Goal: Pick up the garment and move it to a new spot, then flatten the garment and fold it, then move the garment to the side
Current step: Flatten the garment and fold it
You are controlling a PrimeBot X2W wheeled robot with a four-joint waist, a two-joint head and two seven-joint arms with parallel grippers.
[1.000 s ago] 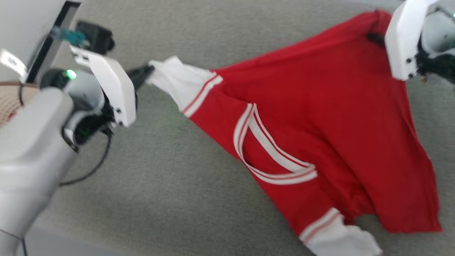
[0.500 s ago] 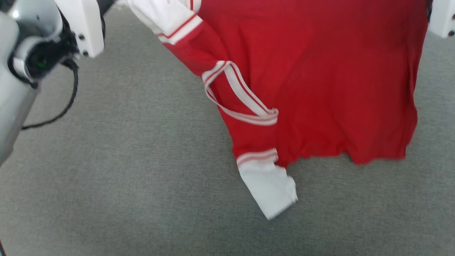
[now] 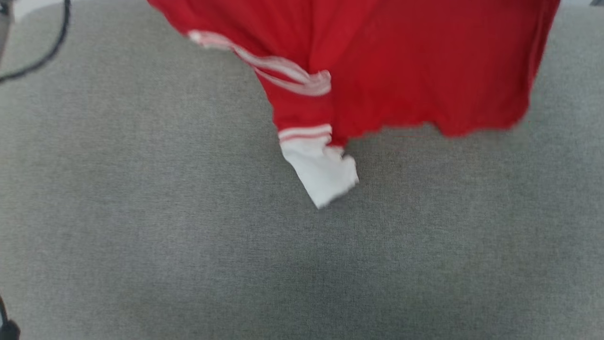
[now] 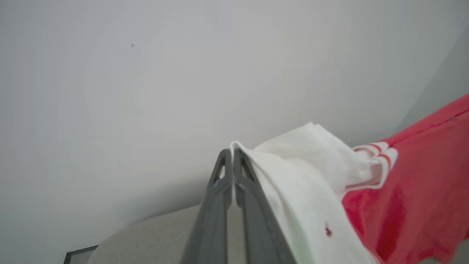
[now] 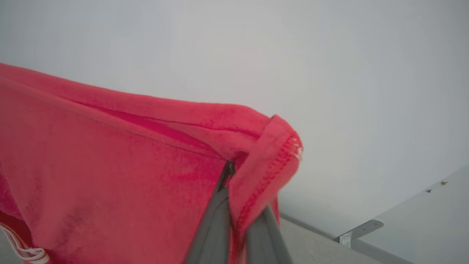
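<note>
Wide grey fabric surface (image 3: 188, 236) fills the head view, and the garment (image 3: 415, 61) hangs above it along the top edge, a big red sheet of cloth held up by its far edge, its lower part still trailing on the fabric, and drooping in the middle. Its ragged lower hem sits over the grey. The picture is a bit blurred here. One white sleeve (image 3: 323, 174) trails lowest, with a red-and-white striped band where it joins the red body. Just above it, the striped collar trim (image 3: 288, 78) loops across the red.

Over to the left wrist view: the left gripper (image 4: 232, 156) has its jaws pressed together, pinching the edge of the other white sleeve (image 4: 304, 172), which drapes down its right side with the red body trailing off beyond, a pale wall (image 4: 146, 91) behind.

In the right wrist view, the right gripper (image 5: 234, 172) has its jaws clamped on a red stitched hem corner (image 5: 278, 154), cloth folded over the tips.

A thin black cable (image 3: 42, 56) curls at the head view's upper left.
</note>
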